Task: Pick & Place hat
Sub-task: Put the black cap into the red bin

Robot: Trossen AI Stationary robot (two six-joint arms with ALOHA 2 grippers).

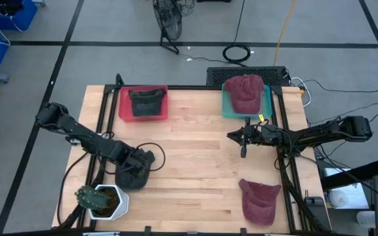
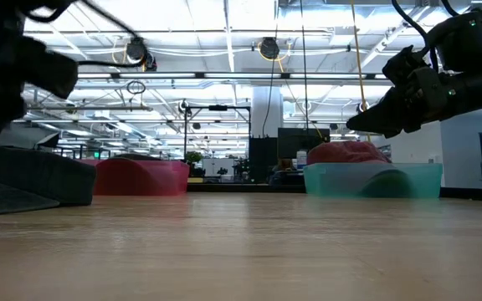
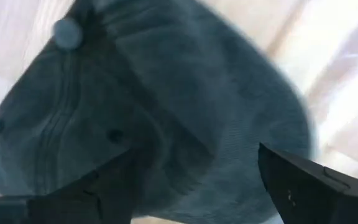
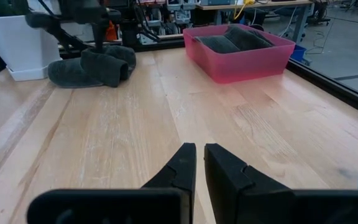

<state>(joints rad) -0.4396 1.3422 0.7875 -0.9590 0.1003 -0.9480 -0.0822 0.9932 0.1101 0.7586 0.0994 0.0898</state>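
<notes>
A dark grey cap point(image 1: 131, 177) lies on the wooden table near its front left, crown up, and fills the left wrist view point(image 3: 166, 93). My left gripper point(image 3: 194, 186) points down right over it, open, one finger on each side of the crown; it also shows in the high view point(image 1: 135, 165). My right gripper point(image 1: 231, 136) hovers shut above the table's right half, clear of everything. A maroon hat point(image 1: 261, 200) rests on the table at the front right. Another maroon hat point(image 1: 244, 90) sits in the teal bin point(image 1: 266, 105). My left gripper stands over the dark grey cap's crown point(image 3: 185, 143) from above, its fingers point(image 3: 92, 186) spread wide. I cannot tell whether they touch the cloth. The cap lies flat on the table.
A red bin point(image 1: 125, 110) with a dark cap in it stands at the back left. A white pot with a cactus point(image 1: 104, 200) is at the front left corner, close beside the grey cap. Bare wood lies across the table's middle point(image 1: 195, 164).
</notes>
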